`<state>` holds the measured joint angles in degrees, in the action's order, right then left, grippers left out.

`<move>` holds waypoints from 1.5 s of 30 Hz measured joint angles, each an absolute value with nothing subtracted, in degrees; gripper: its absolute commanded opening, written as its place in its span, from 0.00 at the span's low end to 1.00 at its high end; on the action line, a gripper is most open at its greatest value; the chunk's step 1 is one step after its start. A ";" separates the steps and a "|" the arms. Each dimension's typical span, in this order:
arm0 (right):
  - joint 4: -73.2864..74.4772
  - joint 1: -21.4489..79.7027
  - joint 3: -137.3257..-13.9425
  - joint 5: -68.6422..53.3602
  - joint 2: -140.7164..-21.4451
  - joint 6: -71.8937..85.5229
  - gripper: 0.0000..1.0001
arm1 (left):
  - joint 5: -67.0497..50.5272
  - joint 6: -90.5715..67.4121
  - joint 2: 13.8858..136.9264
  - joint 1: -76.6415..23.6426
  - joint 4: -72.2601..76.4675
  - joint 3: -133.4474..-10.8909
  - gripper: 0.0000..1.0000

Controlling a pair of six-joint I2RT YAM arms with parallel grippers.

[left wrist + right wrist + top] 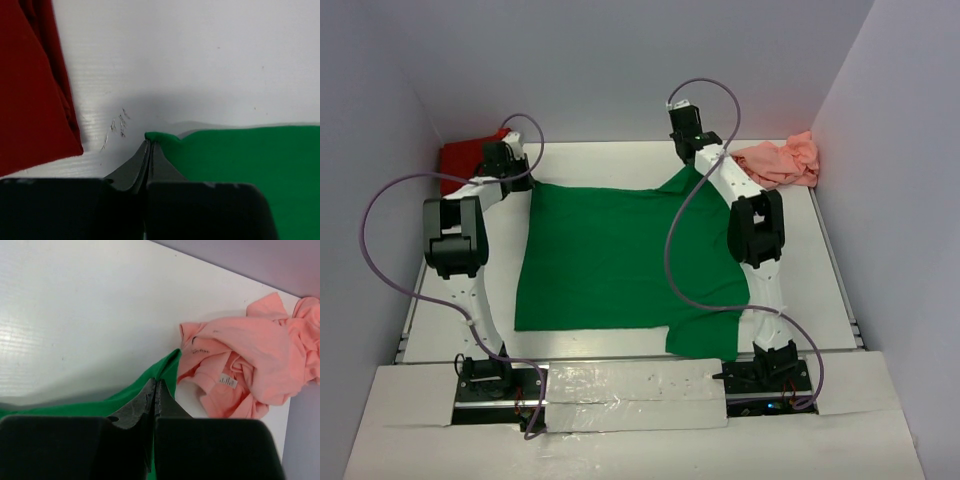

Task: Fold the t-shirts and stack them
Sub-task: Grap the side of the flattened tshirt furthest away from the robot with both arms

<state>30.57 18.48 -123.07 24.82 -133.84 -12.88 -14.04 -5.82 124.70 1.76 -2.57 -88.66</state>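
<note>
Green fills the middle: we see the green shirt (pixel 610 260) spread flat on the table (pixel 830 300). Along its far edge our left gripper (pixel 148 144) pinches the left corner and our right gripper (pixel 155 385) pinches the right end (both clamped tight on cloth). Beyond, the red shirt (pixel 460 160) lies far left and the pink shirt (pixel 782 162) lies crumpled far right.

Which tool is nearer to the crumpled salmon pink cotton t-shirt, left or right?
Right. The right tool pinches a far corner of the bright green cotton t-shirt, just beside the salmon pink t-shirt; the left tool pinches the other far corner, by the dark red cotton t-shirt.
</note>
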 measured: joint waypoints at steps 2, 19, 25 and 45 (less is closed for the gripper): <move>29.91 18.48 -124.22 25.34 -135.09 -13.34 0.00 | -13.17 -5.85 124.49 1.45 0.40 -87.05 0.00; 27.14 18.44 -124.60 27.79 -136.40 -16.36 0.00 | -9.15 -5.76 121.08 0.82 12.16 -79.99 0.00; 28.10 18.44 -121.16 27.27 -135.39 -15.81 0.00 | -9.19 -5.74 117.69 0.82 13.91 -76.93 0.00; 31.79 18.35 -115.26 26.98 -125.08 -15.94 0.00 | -9.21 -4.95 108.84 0.82 15.20 -67.81 0.00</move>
<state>31.79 18.35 -115.26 26.98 -125.08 -15.94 -9.21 -4.95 108.84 0.82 15.20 -67.81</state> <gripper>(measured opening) 0.009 0.017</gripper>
